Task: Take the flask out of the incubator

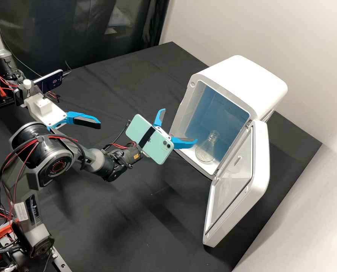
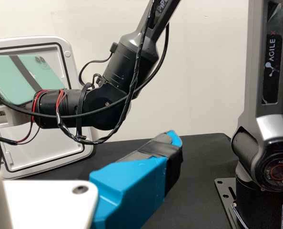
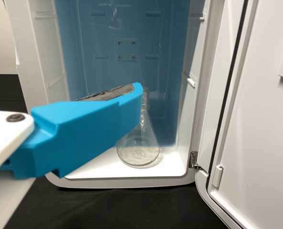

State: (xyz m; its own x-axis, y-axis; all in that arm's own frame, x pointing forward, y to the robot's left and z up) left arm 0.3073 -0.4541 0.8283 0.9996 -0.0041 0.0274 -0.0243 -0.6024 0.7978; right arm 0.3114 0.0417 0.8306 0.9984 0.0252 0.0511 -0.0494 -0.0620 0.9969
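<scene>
A clear glass flask (image 1: 208,148) stands upright on the floor of the white incubator (image 1: 244,79), inside its blue chamber. In the right wrist view the flask (image 3: 139,143) is partly hidden behind one blue finger (image 3: 84,129). My right gripper (image 1: 176,130) is open at the incubator's mouth, one finger raised and the other just short of the flask, holding nothing. My left gripper (image 1: 96,122) hangs shut and empty far to the left, over the bench; its fingertips (image 2: 172,143) show in the left wrist view.
The incubator door (image 1: 236,177) hangs wide open to the right of the opening and stands close beside the flask in the right wrist view, door (image 3: 270,119). A mint-green phone (image 1: 149,139) is strapped to the right wrist. An arm base (image 2: 270,119) rises nearby.
</scene>
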